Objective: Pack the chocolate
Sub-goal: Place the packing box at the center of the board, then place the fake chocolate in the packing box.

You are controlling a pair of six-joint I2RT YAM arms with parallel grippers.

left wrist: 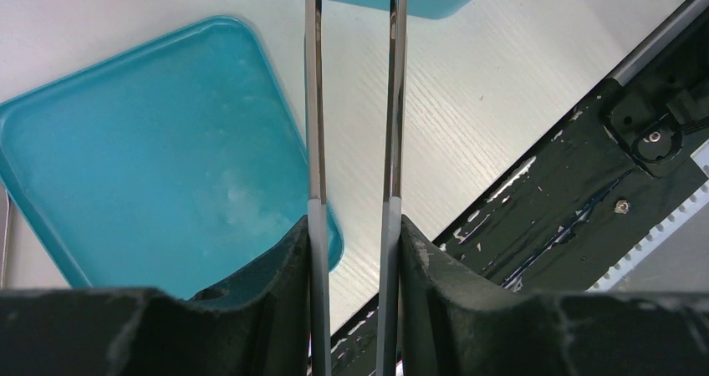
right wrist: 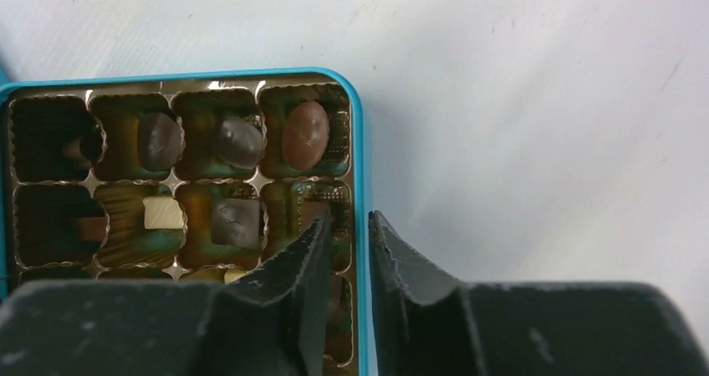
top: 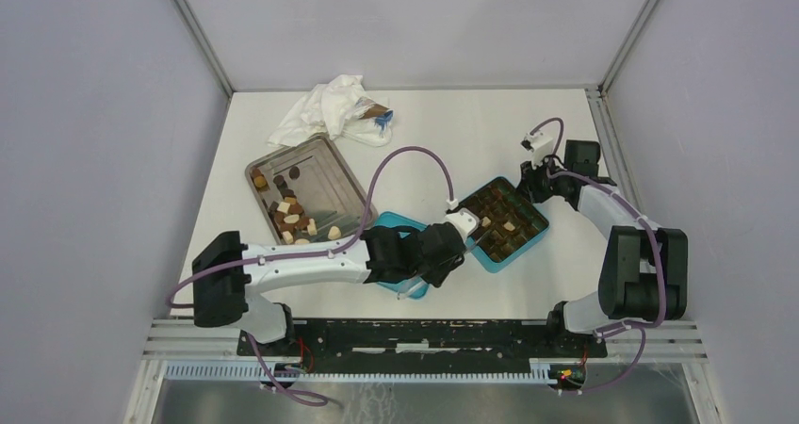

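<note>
The teal box (top: pixel 529 243) sits open in the middle of the bench (top: pixel 471 141), its gold liner of small compartments facing up. Its lid (left wrist: pixel 150 159) lies flat just beside it on the near-left, out of the way of anything reaching in. The chocolate (top: pixel 292 219) is split between two places. Many pieces lie loose in the metal tray (top: pixel 325 174) to the left, and many already sit one to a compartment, among them a mid-brown oval (right wrist: pixel 304 134) in the corner cell and a cream square (right wrist: pixel 163 212) in the row below. The left gripper (left wrist: pixel 355 226) has its jaws closed on a pair of long metal tongs (left wrist: pixel 313 100). The blades run forward, parallel and slightly apart, to the box's near wall. The tongs are probably there because the pieces are too small for the jaws themselves. Their tips are out of view, so I cannot tell if they carry a piece. The right gripper (right wrist: pixel 351 234) stands astride the box's wall at the far-right corner, one finger inside the liner and one outside. Its jaws are parted a little, with a sliver of gap on the inner side. It looks placed to steady the box against nudges from the tongs, though it does not seem to be clamping.
</note>
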